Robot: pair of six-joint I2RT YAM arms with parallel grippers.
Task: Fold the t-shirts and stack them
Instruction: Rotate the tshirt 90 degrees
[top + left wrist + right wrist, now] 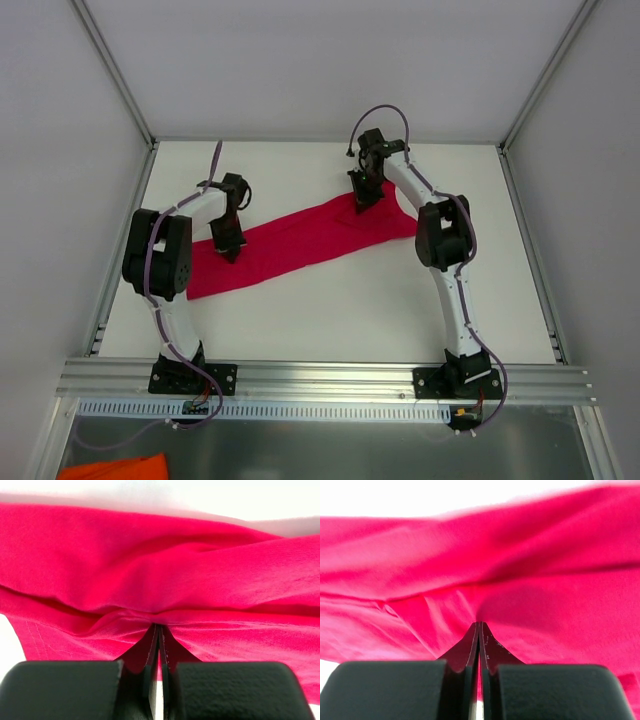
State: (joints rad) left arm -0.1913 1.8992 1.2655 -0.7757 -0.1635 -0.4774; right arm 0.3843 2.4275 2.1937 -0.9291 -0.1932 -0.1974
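Observation:
A crimson-red t-shirt (300, 245) is stretched in a long band across the white table, from lower left to upper right. My left gripper (232, 250) is shut on the fabric near its left end; in the left wrist view the jaws (159, 627) pinch a fold of the t-shirt (160, 565). My right gripper (363, 200) is shut on the fabric near its right end; in the right wrist view the jaws (479, 625) pinch the t-shirt (520, 570). Both views show creased cloth fanning out from the fingertips.
The white table (330, 320) is bounded by an aluminium rail (320, 378) at the near edge and frame posts at the sides. An orange cloth (115, 468) lies below the rail at bottom left, off the table.

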